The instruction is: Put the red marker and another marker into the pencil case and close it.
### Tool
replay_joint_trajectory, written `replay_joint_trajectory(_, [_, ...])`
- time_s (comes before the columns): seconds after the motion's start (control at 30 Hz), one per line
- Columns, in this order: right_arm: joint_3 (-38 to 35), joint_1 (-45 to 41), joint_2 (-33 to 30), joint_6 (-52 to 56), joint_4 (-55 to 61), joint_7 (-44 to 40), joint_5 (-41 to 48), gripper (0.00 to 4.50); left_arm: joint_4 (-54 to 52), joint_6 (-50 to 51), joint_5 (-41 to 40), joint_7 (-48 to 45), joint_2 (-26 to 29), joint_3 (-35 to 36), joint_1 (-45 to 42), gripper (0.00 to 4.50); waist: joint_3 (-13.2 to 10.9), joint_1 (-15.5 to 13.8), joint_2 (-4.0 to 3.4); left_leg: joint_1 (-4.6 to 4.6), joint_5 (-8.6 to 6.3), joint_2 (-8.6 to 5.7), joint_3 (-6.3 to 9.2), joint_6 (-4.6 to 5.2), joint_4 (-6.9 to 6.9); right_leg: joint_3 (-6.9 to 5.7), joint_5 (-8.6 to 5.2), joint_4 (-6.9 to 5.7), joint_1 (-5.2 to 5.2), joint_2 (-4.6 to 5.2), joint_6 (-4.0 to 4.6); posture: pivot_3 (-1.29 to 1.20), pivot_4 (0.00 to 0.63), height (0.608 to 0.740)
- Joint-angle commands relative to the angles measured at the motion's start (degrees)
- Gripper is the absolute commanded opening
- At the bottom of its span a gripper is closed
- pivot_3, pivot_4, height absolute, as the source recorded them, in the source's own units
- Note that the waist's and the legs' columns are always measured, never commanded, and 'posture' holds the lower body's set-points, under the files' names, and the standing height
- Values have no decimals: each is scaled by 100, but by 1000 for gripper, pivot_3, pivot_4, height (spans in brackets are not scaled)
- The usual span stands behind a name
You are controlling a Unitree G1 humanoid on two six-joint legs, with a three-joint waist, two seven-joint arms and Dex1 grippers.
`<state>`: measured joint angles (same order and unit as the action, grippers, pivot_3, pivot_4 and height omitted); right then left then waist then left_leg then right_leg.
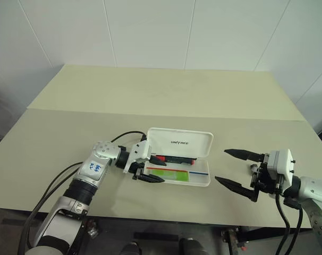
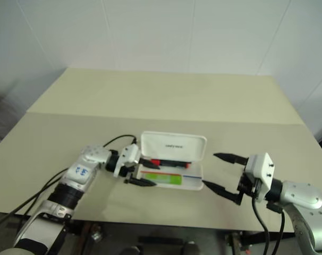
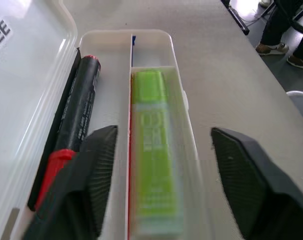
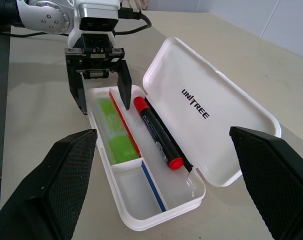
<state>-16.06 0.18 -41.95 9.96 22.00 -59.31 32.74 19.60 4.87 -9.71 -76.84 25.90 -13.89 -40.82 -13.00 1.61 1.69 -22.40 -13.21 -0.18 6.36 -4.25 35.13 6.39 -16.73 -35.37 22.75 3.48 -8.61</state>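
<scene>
Pencil case, white hard plastic, sits open on the tabletop near the front edge, about midway between the side edges. Lid is tilted back on its hinge toward the far edge, with dark "UNITREE" lettering on its inner face.

Red marker lies in the tray's rear compartment, next to the hinge: red cap, black barrel, red end. Green highlighter lies in the front compartment, parallel to the marker, on the other side of the red-and-blue divider stripe. The small section beyond the highlighter holds nothing.

Left gripper is at the case's left end, pointing along the tray. Jaws are spread, straddling the end of the highlighter's compartment: one finger over the marker side, the other outside the front wall. Neither finger appears to press on the highlighter; nothing is held.

Right gripper hovers just off the case's right end, above the tabletop near the front edge, pointed toward the case. Jaws stand wide apart and hold nothing, clear of the case.
</scene>
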Motion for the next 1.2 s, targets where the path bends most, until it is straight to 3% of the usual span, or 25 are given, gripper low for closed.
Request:
replay_joint_trajectory(0.03, [-28,-95,41,-122,23,23,38,4500,-266,40,-153,41,-39,125,-202,4339,0,3,0,0,0,0,0,0,0,0,0,0,0,0,0,0,150,740])
replay_joint_trajectory(0.37, [-49,-100,219,-20,-106,303,-37,4500,-725,312,-473,-77,-5,201,-57,4429,0,2,0,0,0,0,0,0,-1,0,0,0,0,0,-1,0,150,740])
replay_joint_trajectory(0.57, [-295,170,502,37,-450,924,-157,4500,-1604,1122,-1067,-313,483,443,363,4429,0,22,-1,4,0,4,1,0,-6,0,-3,-4,0,-2,5,0,150,740])
replay_joint_trajectory(0.83, [-605,528,1150,-120,-1059,2280,-768,4500,-2065,1293,-1619,340,935,1630,843,4429,0,14,-1,5,0,3,1,0,-4,1,-11,-5,0,0,20,0,150,740])
replay_joint_trajectory(1.07, [-534,386,1410,-276,-1805,2864,-1242,4500,-2091,1319,-1717,605,1295,2094,930,4429,1,20,-2,6,0,3,-1,0,-3,2,-14,-5,0,0,27,0,150,740])
replay_joint_trajectory(1.13, [-507,267,1457,-337,-2109,2981,-1345,4500,-2075,1294,-1708,632,1380,2136,963,4429,1,29,-3,6,0,3,-1,-1,-4,2,-46,-5,0,0,86,0,150,740])
replay_joint_trajectory(1.2, [-464,168,1479,-345,-2344,3003,-1380,4500,-2098,1299,-1719,662,1418,2147,982,4429,1,37,-2,8,0,3,-1,0,-5,3,-49,-6,0,0,91,0,150,740])
